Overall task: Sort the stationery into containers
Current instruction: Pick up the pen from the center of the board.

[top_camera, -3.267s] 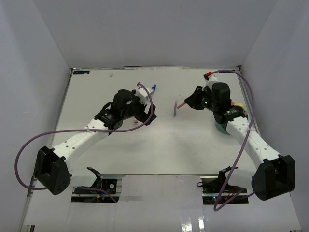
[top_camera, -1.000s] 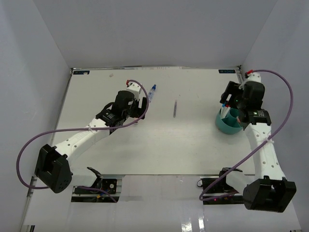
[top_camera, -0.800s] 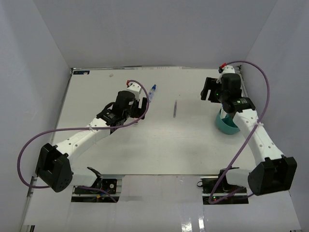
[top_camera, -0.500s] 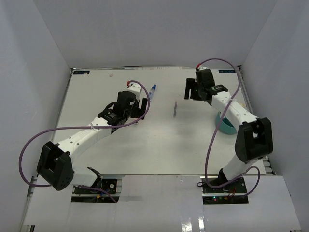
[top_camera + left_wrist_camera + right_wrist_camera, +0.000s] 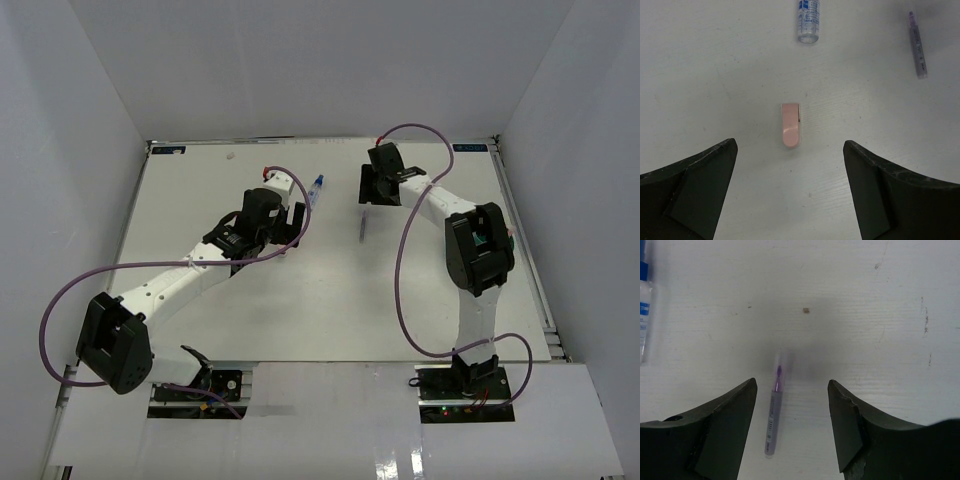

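Observation:
A small pink eraser lies on the white table just ahead of my left gripper, which hangs open above it with nothing held. A clear blue-capped bottle lies further ahead. A thin purple pen lies between the jaws of my right gripper, nearer its left finger; the jaws stand open and apart from the pen. In the top view the left gripper is left of the pen and the right gripper is at its far end. The containers are hidden behind the right arm.
The bottle also shows at the left edge of the right wrist view. The purple pen shows at the upper right of the left wrist view. White walls close in the table on three sides.
My right arm has swung left from over the teal bowl at the right to above the purple pen, its jaws narrowing. The left arm has hardly moved.

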